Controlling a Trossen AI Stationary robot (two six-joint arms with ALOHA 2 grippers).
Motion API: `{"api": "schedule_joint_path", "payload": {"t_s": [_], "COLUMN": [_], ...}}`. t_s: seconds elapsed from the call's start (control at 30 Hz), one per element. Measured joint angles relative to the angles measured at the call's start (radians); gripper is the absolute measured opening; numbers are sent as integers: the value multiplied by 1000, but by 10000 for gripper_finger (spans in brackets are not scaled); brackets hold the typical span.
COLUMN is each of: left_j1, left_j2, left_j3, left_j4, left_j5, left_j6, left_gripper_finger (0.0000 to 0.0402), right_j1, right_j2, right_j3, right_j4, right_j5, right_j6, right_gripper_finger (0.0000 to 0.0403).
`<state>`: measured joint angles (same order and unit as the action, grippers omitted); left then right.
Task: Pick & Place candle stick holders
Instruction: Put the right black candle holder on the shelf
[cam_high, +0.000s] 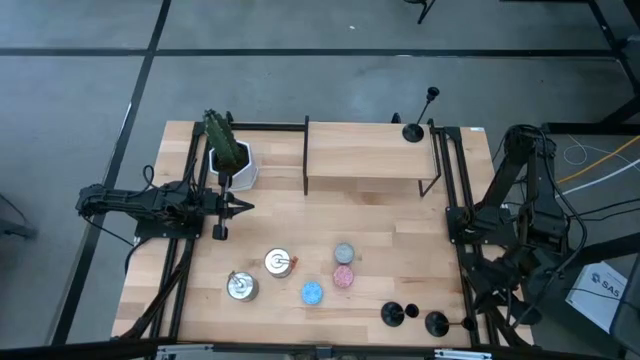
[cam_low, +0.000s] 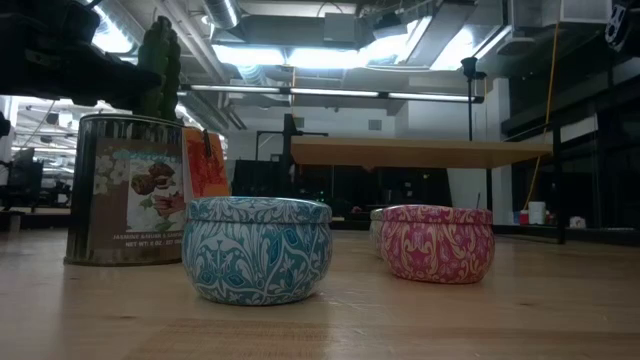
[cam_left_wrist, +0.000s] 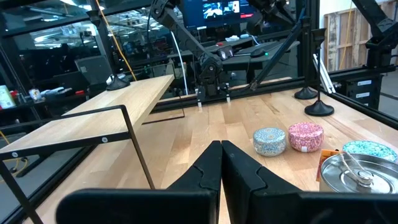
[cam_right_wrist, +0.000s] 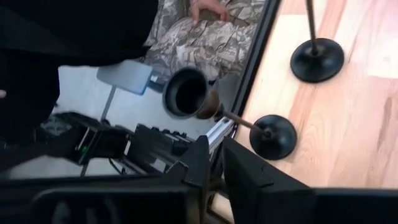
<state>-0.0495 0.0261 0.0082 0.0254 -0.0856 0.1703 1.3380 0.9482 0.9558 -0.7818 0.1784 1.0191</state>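
The right end effector (cam_right_wrist: 214, 163) sits at the bench's (cam_high: 420, 240) near right corner, its fingers drawn together with nothing between them, just beside a candle stick holder (cam_right_wrist: 224, 115) that tilts over the bench edge. Two more holders (cam_high: 398, 313) stand close by on the near edge, and a fourth (cam_high: 414, 130) stands on the far right of the raised wooden shelf (cam_high: 365, 150). The left end effector (cam_left_wrist: 221, 171) waits at the left side, fingers also closed and empty, beside the potted plant (cam_high: 228, 150).

Candle stick holder (cam_right_wrist: 317, 53) stem cut off above
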Motion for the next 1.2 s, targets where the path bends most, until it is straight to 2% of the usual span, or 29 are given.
{"api": "schedule_joint_path", "payload": {"t_s": [0.17, 0.37, 0.73, 1.0, 1.2], "left_j1": [0, 0, 0, 0, 0], "left_j2": [0, 0, 0, 0, 0], "left_j3": [0, 0, 0, 0, 0], "left_j4": [0, 0, 0, 0, 0], "left_j5": [0, 0, 0, 0, 0], "left_j6": [0, 0, 0, 0, 0], "left_gripper_finger": [4, 4, 4, 4, 4], "right_j1": [0, 0, 0, 0, 0], "right_j2": [0, 0, 1, 39, 66], "right_j3": [0, 0, 0, 0, 0], "right_j4": [0, 0, 0, 18, 58], "right_j5": [-10, -3, 35, 53, -33], "right_j6": [-72, -120, -137, -145, -140], "right_gripper_finger": [88, 151, 251, 281, 282]}}
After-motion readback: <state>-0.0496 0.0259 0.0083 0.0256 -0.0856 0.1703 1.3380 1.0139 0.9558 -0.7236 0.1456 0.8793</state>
